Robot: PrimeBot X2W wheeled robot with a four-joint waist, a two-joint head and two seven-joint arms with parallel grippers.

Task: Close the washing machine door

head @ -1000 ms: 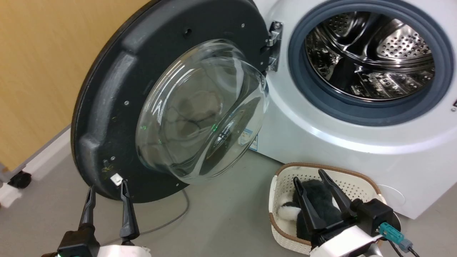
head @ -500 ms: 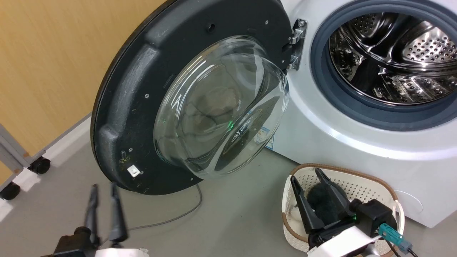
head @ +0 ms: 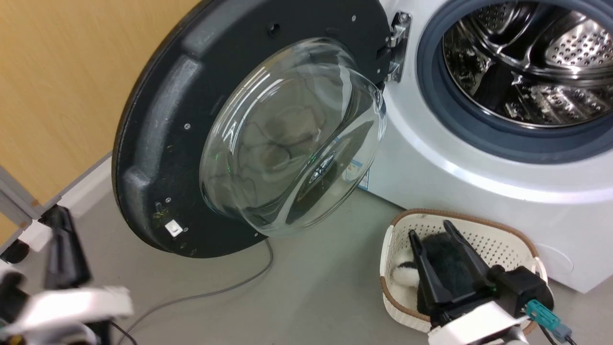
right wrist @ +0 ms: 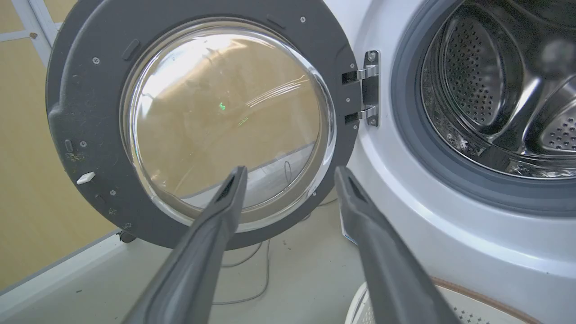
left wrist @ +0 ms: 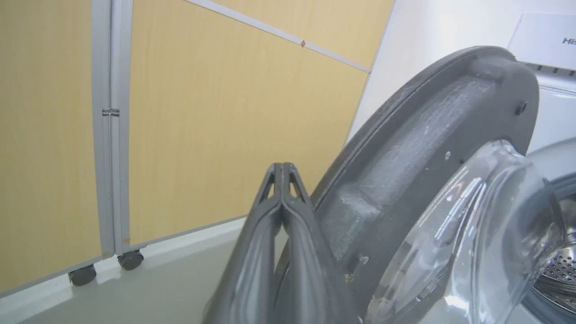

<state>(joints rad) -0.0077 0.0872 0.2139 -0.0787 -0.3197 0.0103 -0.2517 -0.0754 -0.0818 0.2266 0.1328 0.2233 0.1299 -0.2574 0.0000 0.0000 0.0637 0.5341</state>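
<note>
Near: right gripper, jaws spread wide and empty, above the cream basket, which holds a dark furry item. Left gripper, fingers pressed together on nothing, low by the free edge of the washing machine door; contact not discernible. Door stands wide open left of the drum mouth, hinged at its right edge. Its glass bowl bulges towards the robot. Behind it, the washing machine.
</note>
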